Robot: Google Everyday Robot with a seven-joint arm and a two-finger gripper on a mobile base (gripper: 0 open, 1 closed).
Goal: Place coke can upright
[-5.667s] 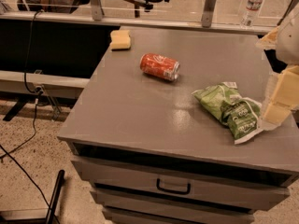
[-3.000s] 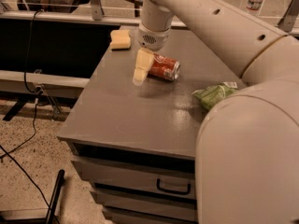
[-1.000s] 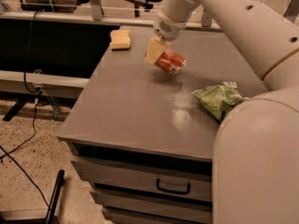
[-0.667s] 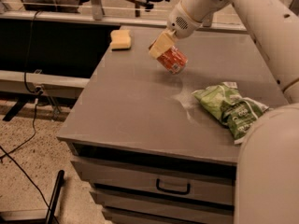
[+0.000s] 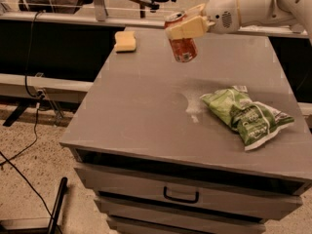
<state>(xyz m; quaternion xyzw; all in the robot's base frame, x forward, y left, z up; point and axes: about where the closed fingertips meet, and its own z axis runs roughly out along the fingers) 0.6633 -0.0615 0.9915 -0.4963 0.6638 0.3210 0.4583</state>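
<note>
- Gripping the coke can (image 5: 182,50) near its top, the tool (image 5: 184,21) is clamped on it above the bench's (image 5: 136,111) far side.
- Can hangs nearly upright, off the surface, well apart from the green chip bag (image 5: 246,113).

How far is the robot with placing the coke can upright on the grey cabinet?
Done: the small red aluminium coke can is grasped by the robot's hand, above the far part of the grey cabinet top. In hand: the can hangs nearly upright, silver end up, apparently off the surface. Left: lower it, stand it on its base, let go.
</note>
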